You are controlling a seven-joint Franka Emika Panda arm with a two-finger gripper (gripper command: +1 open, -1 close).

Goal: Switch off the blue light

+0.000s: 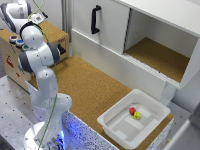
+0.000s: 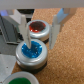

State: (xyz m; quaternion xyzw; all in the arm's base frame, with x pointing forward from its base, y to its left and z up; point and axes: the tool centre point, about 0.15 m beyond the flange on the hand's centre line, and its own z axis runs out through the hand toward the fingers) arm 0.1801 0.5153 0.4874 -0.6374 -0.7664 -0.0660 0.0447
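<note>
In the wrist view the blue light (image 2: 31, 50) is a round blue cap in a pale metal ring, set on a cork-topped box. My gripper (image 2: 40, 42) hovers just over it, open, with one finger (image 2: 25, 34) above the cap's edge and the other finger (image 2: 58, 26) off to its side. Nothing is held. The red button (image 2: 37, 27) sits just beyond the blue one and the green button (image 2: 20, 80) on the near side. In the exterior view the buttons (image 1: 16, 40) show at the box's left end, and the arm hides the fingers.
The wooden box (image 1: 54, 36) stands at the back of the exterior view's left, beside a cork worktop (image 1: 92, 87). A white tray (image 1: 125, 127) holds a red and a yellow piece. A white cabinet with a black handle (image 1: 95, 20) and an open compartment (image 1: 160, 55) fills the back.
</note>
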